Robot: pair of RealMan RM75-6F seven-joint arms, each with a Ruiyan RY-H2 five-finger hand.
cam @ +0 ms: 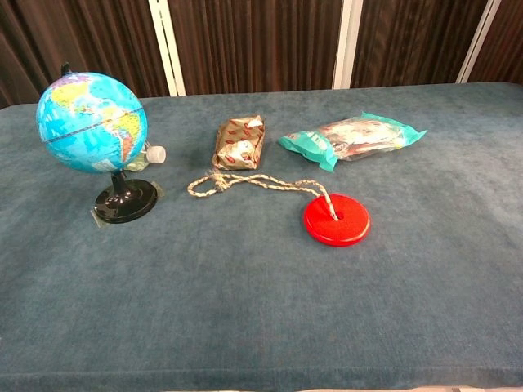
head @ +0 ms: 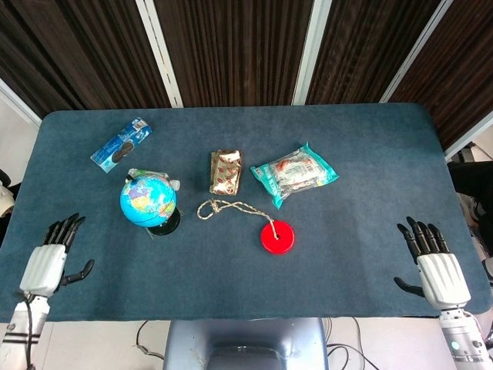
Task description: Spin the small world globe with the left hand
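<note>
Small globe (head: 148, 199) stands alone, left hand (head: 48, 260) empty, fingers spread, well apart.
Light and top-heavy on its slim stand, the smooth sphere probably wants a sideways brush, not a grip.

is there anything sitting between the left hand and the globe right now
Nothing visible. The left hand is open at the table's near-left edge, and only bare blue cloth lies between it and the globe. The cookie pack lies beyond the globe, off that line.
</note>
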